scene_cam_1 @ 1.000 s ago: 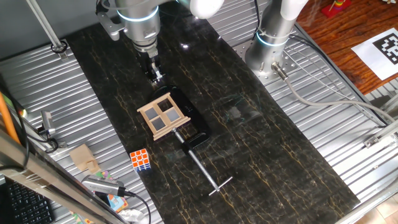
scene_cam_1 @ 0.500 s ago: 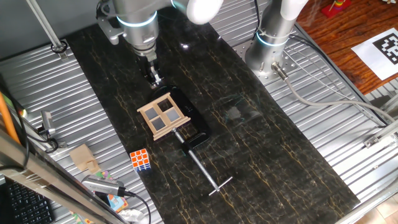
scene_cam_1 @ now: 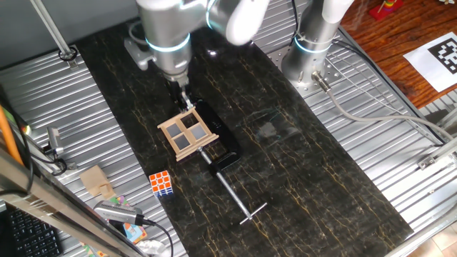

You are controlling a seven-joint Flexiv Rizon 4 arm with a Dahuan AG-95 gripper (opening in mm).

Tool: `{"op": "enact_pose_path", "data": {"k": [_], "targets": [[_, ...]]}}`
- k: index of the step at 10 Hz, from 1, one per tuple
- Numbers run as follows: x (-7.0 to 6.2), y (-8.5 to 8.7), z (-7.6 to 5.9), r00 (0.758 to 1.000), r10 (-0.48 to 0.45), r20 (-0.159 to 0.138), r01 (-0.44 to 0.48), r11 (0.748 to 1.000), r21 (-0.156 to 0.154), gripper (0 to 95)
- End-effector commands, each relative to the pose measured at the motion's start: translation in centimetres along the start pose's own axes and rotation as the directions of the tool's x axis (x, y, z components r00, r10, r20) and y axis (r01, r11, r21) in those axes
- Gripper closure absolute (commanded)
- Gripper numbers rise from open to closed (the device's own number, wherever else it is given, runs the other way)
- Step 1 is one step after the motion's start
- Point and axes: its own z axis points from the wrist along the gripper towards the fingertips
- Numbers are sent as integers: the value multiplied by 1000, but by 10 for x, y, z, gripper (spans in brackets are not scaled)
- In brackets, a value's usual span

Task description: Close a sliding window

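Note:
The sliding window [scene_cam_1: 187, 131] is a small square tan wooden frame with a cross and three grey panes and one open square, on a black base in the middle of the dark table. My gripper [scene_cam_1: 186, 101] hangs from the silver arm just above and behind the window's far top corner, close to the frame. Its fingers look nearly together, but the view is too small to tell whether they are open or shut. I cannot tell if they touch the frame.
A black clamp [scene_cam_1: 223, 152] with a long metal rod [scene_cam_1: 235, 194] grips the window's base at its near right. A multicoloured Rubik's cube [scene_cam_1: 161, 183] sits front left. A second arm's base [scene_cam_1: 308, 53] stands back right. Clutter lies along the left edge.
The arm has moved right and down toward the window; the gripper has come from behind the window to its far top corner. The window itself has not visibly shifted.

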Motion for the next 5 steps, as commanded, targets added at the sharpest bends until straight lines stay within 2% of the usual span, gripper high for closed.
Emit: {"op": "enact_pose_path", "data": {"k": [1,5], "targets": [[0,1,13,1000,19,5,-19,1000,0,950],[2,3,30,998,54,8,-54,998,-32,950]]}}
